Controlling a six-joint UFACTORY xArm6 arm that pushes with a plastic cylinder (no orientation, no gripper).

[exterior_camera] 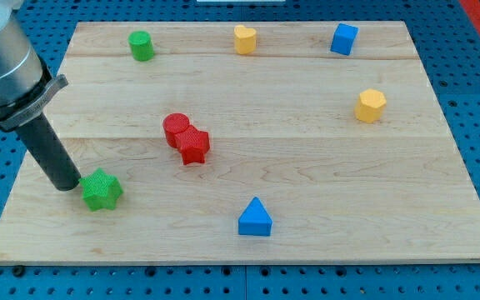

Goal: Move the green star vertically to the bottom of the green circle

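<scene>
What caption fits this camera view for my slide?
My tip rests at the left of the green star, far below the green circle on the wooden board.

I have one camera only, set above the bottom edge of the wooden board [307,167], looking down at a slant across it, near enough that the board nearly fills the view.

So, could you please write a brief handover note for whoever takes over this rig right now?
My tip sits against the view's left side of the green star, near the board's lower left.
The green circle stands at the view's top left.
The star is already well below the circle, but a little to the view's left of it.
Left: nudge the star toward the view's right until it lines up under the circle.
</scene>
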